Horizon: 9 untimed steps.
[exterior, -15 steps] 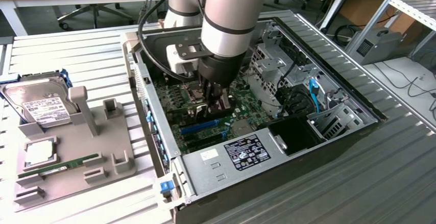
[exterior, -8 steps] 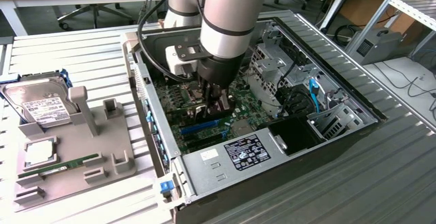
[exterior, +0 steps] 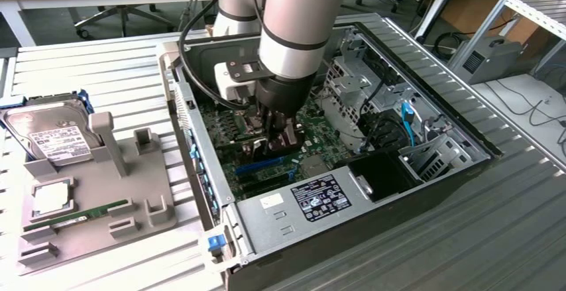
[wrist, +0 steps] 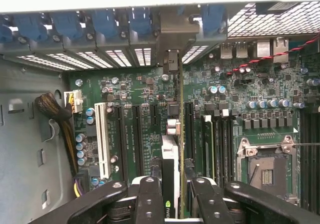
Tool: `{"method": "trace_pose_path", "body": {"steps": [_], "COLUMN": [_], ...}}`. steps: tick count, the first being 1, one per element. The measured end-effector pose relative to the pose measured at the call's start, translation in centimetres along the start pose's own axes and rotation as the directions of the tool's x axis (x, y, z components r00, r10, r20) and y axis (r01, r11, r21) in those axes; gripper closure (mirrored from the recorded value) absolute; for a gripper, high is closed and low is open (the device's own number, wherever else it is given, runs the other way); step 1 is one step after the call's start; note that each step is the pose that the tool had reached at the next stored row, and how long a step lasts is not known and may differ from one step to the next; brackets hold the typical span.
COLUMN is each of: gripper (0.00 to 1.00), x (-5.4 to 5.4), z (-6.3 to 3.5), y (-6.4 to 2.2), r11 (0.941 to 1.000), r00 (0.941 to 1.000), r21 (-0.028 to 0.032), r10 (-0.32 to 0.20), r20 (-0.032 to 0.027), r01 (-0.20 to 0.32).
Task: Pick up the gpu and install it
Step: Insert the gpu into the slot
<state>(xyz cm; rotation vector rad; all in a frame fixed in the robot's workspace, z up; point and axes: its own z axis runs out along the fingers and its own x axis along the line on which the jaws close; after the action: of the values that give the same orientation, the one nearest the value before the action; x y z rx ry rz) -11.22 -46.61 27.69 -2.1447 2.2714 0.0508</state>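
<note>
Exterior view: my fingers (exterior: 281, 138) reach inside the open grey steel computer case (exterior: 265, 221), above its green motherboard (exterior: 311, 120). The grey moulded tray (exterior: 97, 218) at the exterior view's left holds a silver hard drive (exterior: 53, 138).

Wrist view: I pinch the thin black gpu card (wrist: 171, 156) upright by its top edge, over the slots. I judge it stiff, light and fragile, so I hold edges only.
</note>
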Motion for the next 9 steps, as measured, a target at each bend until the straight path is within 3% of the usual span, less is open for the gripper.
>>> {"method": "trace_pose_path", "body": {"steps": [9], "gripper": [0.73], "x": [0.00], "z": [0.22], "y": [0.01], "r11": [1.0000], "r00": [1.0000], "r21": [0.0002], "r10": [0.000], "r20": [0.0003], "r01": [0.000]}}
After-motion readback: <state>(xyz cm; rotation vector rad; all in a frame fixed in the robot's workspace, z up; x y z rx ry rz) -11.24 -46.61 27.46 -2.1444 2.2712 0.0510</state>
